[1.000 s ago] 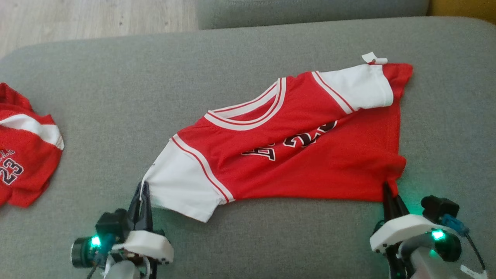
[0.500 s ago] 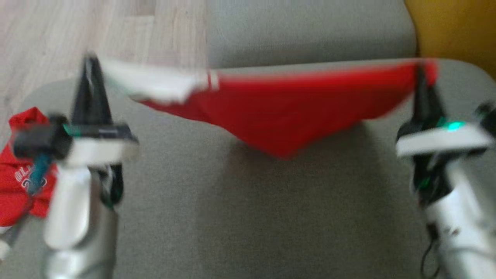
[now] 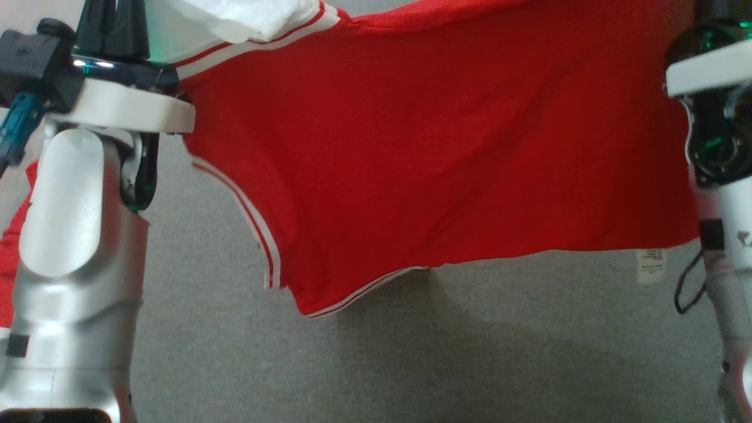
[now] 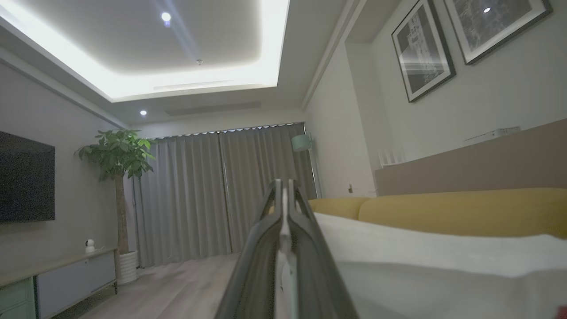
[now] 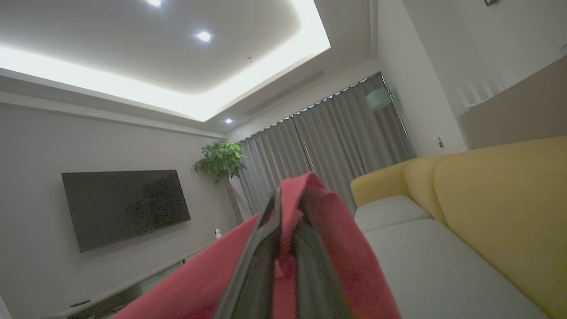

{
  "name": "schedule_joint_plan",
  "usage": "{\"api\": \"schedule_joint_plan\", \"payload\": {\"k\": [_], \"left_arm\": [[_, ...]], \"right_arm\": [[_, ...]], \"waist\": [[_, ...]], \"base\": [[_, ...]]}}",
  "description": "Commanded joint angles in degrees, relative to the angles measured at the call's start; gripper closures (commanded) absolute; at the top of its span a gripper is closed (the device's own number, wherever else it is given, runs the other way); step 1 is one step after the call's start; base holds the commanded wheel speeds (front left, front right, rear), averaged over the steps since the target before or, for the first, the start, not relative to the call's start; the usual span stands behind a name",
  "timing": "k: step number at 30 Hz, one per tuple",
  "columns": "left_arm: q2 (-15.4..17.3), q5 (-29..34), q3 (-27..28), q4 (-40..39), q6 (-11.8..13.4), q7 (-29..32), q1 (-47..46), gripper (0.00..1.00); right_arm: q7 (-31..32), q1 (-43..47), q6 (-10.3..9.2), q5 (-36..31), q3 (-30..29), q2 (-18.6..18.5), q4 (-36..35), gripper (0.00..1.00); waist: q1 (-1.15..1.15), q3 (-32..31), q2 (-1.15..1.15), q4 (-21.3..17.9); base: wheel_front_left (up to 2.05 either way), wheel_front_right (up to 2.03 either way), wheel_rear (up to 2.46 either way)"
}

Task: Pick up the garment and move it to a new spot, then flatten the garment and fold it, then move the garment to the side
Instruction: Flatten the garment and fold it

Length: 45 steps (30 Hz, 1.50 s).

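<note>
Hanging from left fingers [image 4: 259, 248] and right fingers [image 5: 256, 266] — garment [image 3: 446, 147], top edge cropped.

Garment [image 3: 440, 164] above the cushion [image 3: 411, 364], between left gripper [image 4: 283, 188] and right gripper [image 5: 288, 208].

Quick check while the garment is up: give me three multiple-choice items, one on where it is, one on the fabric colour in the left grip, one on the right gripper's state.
1. Where is the garment?
A. hanging above the grey cushion
B. lying flat on it
C. on the floor

2. What colour is the fabric that the left gripper pinches?
A. red
B. white
C. yellow

3. The right gripper is:
A. open
B. shut on nothing
C. shut on the garment

Key:
1 A, its lower edge hangs clear of the cushion.
2 B, white cloth is pinched in the left wrist view.
3 C, red cloth is clamped in the right wrist view.
</note>
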Motion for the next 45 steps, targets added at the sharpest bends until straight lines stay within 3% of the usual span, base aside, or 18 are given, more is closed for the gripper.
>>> {"api": "schedule_joint_plan", "payload": {"k": [1, 5, 12, 20, 25, 32, 36, 45], "left_arm": [[2.4, -0.3, 1.4, -0.2, -0.2, 0.6, -4.3, 1.00], [2.7, 0.7, 1.5, 3.4, 1.0, -1.8, -9.2, 1.00], [3.0, 4.2, 2.1, 7.5, 5.2, -5.1, -21.5, 1.00], [2.2, 5.0, 5.7, -4.1, 7.4, -5.2, -24.6, 1.00], [-1.2, 3.3, 6.9, -4.0, 6.3, -5.2, -14.2, 1.00], [-6.6, 0.2, 9.4, -1.3, 4.3, -5.2, 10.4, 1.00], [-7.6, -1.6, 9.2, 0.9, 3.7, -5.2, 21.8, 1.00], [-7.7, -7.2, 4.2, 0.8, 6.2, -5.2, 38.5, 1.00]], "right_arm": [[0.6, -4.4, -0.04, -1.0, 0.5, 0.9, 0.1, 1.00], [-0.9, -12.0, -0.04, -3.6, -0.1, 3.3, 6.8, 1.00], [-9.6, -28.0, -0.04, -9.4, -4.6, 4.3, 19.6, 1.00], [-10.6, -33.3, -0.04, -10.8, -8.4, 4.4, 23.0, 1.00], [-10.7, -25.1, -0.04, -8.1, -5.7, 4.5, 26.6, 1.00], [-10.5, -4.0, -0.04, 2.5, 2.4, 4.5, 26.6, 1.00], [-9.8, 7.7, -0.04, 9.3, 5.6, 4.3, 24.2, 1.00], [-9.5, 25.3, -0.04, 19.3, 8.9, 3.3, 19.4, 1.00]], "waist": [[0.00, 3.4, 0.00, 0.0], [0.00, 9.2, 0.00, -0.3], [0.00, 15.2, 0.00, 0.0], [0.00, 19.3, 0.00, 0.3], [0.00, 19.7, 0.00, 0.8], [0.00, 16.3, 0.00, 0.7], [0.00, 12.8, 0.00, 0.5], [0.00, 3.3, 0.00, 0.2]], "base": [[0.00, 0.00, 0.00], [0.00, 0.00, 0.00], [0.00, 0.00, 0.00], [0.00, 0.00, 0.00], [0.00, 0.00, 0.00], [0.00, 0.00, 0.00], [0.00, 0.00, 0.00], [0.00, 0.00, 0.00]]}}
